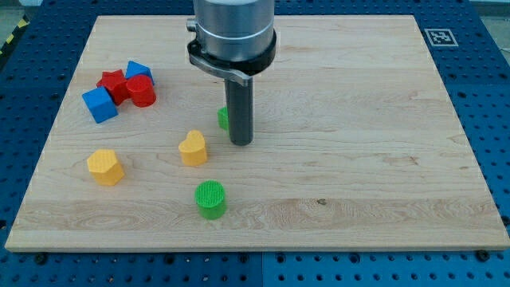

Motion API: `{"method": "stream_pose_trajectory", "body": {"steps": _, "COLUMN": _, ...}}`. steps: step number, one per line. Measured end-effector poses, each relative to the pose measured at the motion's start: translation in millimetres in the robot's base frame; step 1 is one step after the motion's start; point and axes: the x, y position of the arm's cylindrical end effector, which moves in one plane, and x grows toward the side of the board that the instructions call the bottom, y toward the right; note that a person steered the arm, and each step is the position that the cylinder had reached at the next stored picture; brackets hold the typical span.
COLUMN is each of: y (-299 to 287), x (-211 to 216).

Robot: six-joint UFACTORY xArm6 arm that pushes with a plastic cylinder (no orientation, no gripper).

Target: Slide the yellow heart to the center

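Observation:
The yellow heart (192,148) lies on the wooden board (358,159), left of the board's middle. My tip (241,143) rests on the board just to the right of the heart, with a gap between them. A green block (224,119) is partly hidden behind the rod, right beside it on the left; its shape cannot be made out.
A yellow hexagon block (105,167) lies at the left. A green cylinder (211,198) lies below the heart. At the upper left cluster a blue block (99,104), a red star (113,84), a red cylinder (141,92) and a second blue block (137,71).

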Motion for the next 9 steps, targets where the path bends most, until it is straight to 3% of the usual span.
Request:
{"method": "stream_pose_trajectory", "body": {"steps": 2, "y": -6.6, "x": -14.7}}
{"method": "stream_pose_trajectory", "body": {"steps": 4, "y": -75.0, "x": -17.4}}
{"method": "stream_pose_trajectory", "body": {"steps": 6, "y": -116.8, "x": 23.1}}
{"method": "stream_pose_trajectory", "body": {"steps": 9, "y": -65.4, "x": 40.6}}
